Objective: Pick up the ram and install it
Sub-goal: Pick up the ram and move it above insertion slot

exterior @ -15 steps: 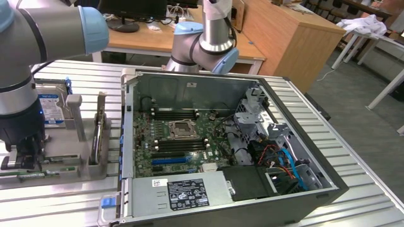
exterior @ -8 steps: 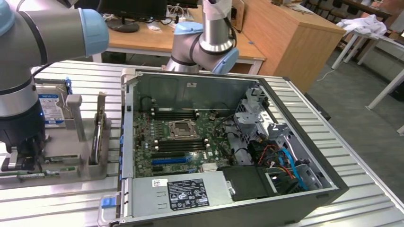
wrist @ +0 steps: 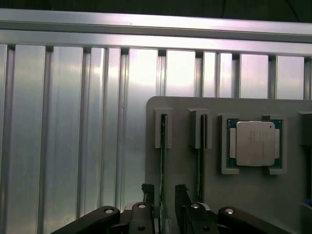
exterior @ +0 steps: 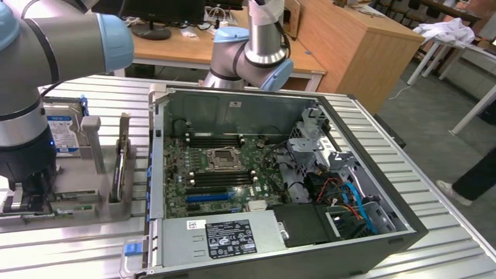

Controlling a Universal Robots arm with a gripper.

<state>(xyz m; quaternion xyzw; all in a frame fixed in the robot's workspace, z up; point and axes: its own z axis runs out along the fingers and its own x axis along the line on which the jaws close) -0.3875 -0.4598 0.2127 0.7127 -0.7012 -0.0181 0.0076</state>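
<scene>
**Gripper (exterior: pixel 25 204) open astride the ram (wrist: pixel 162 156)**

Exterior view: your gripper hangs low over the grey holder (exterior: pixel 78 189), to the exterior view's left of the open PC case (exterior: pixel 256 102).

Wrist view: the fingers (wrist: pixel 147 197) stand apart. The ram sits on edge in the holder and runs between them, not pinched.

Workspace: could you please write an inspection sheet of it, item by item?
Surface: ribbed metal table.
Job's things: ram standing on edge in grey holder; open computer case with motherboard.
Clutter: CPU chip and second stick in the holder; hard drive standing close by.
Grippers: gripper open, one finger on each side of the ram.
Cables: blue and orange wires inside the case.
Surroundings: wooden desk, a person's leg.
</scene>
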